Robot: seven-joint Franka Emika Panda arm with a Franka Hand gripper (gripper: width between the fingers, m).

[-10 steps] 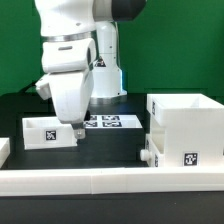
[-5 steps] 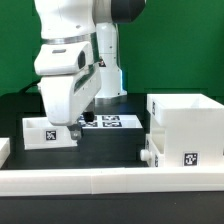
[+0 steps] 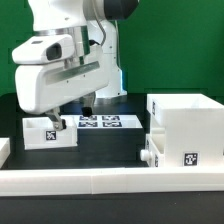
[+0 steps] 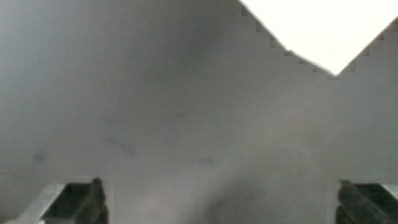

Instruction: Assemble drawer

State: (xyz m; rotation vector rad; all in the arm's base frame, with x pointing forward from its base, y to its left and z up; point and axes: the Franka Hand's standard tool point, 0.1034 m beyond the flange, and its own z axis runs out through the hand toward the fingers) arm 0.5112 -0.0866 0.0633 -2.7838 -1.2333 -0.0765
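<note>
The large white box shell (image 3: 186, 122) of the drawer stands at the exterior view's right. One small tray with a knob (image 3: 150, 156) sits at its lower front. The other small tray (image 3: 50, 133) lies at the left. My gripper (image 3: 71, 113) hangs tilted over the table beside that left tray. In the wrist view the gripper (image 4: 217, 205) is open, with its fingers far apart and only the dark table between them. A white corner (image 4: 329, 30) shows ahead of the gripper there; I cannot tell which part it is.
The marker board (image 3: 101, 122) lies flat behind the gripper, mid-table. A long low white rail (image 3: 110, 181) runs along the front edge. A small white piece (image 3: 3, 148) sits at the far left. A green wall stands behind.
The hand has swung toward the exterior view's left and tilted, moving from beside the marker board to over the table beside the left tray. The parts have not moved.
</note>
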